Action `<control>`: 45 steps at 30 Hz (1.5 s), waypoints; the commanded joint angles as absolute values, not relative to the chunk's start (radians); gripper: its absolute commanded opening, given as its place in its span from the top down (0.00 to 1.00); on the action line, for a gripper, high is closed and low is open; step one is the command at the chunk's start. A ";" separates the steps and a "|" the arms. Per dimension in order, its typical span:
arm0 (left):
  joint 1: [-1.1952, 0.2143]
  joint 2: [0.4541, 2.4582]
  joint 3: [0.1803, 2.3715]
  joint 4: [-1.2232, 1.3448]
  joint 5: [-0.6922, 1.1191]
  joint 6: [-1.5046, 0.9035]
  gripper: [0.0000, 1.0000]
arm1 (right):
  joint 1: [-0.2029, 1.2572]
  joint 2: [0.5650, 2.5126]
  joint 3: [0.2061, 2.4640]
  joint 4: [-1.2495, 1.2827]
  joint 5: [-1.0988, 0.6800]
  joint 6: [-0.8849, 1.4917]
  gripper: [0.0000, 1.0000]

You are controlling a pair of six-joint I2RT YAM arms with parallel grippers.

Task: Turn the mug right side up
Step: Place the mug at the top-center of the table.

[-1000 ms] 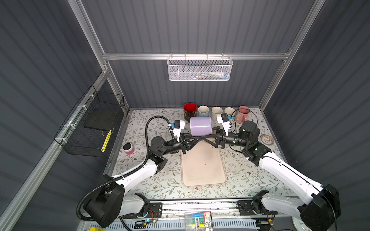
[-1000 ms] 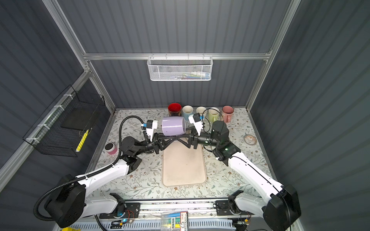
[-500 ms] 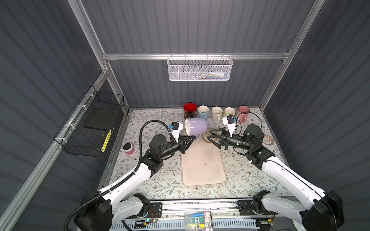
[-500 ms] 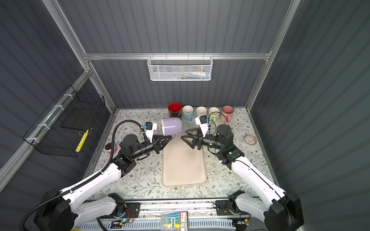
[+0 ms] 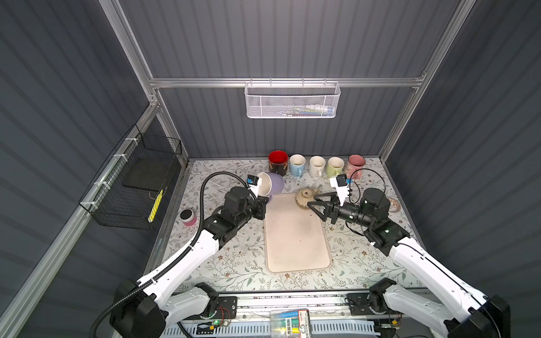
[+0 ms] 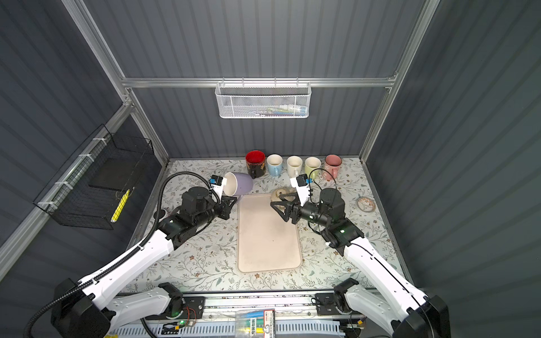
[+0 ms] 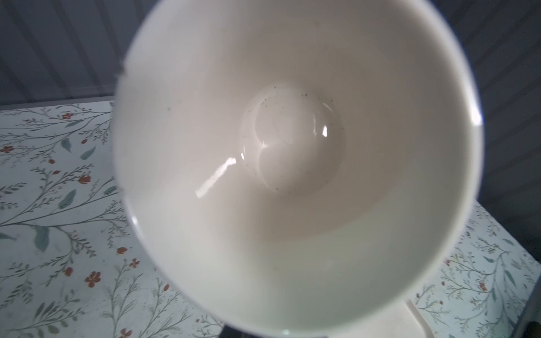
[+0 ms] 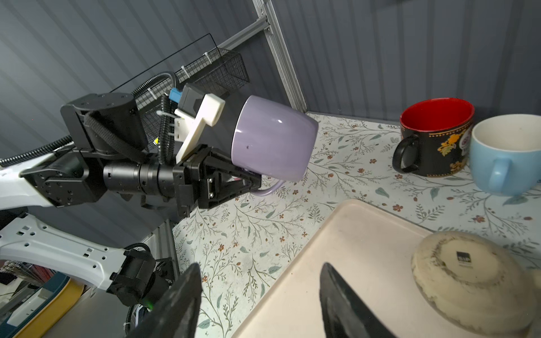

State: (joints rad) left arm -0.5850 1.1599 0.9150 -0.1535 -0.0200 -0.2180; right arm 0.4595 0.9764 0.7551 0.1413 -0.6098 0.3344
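beige tray lies nearest, bare but for one corner. at its 1 o'clock corner the right gripper hangs with jaws apart, holding nothing, beside an upturned cream vessel. at 11 o'clock the left gripper is clamped on the handle of the lilac mug, airborne on its side, mouth toward 9 o'clock. best to roll the wrist until the rim faces up, pinch firm, lowering clear of the red mug behind.

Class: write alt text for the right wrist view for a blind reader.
The left gripper holds a purple mug sideways by its handle, above a floral table. Nearby stand a red mug and a blue mug; a cream cup lies upside down on a beige tray.
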 commanded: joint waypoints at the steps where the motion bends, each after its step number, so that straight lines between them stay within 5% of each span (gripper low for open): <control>1: -0.552 1.201 1.018 -0.202 -0.097 -0.163 1.00 | 0.457 0.965 0.738 0.116 -0.590 0.317 0.37; 26: -0.351 2.020 1.893 -0.656 -0.113 -0.078 1.00 | 0.460 1.003 0.729 0.035 -0.418 0.345 0.38; 45: -0.310 2.446 2.415 -0.900 -0.134 -0.029 1.00 | 0.462 1.029 0.733 0.025 -0.429 0.349 0.39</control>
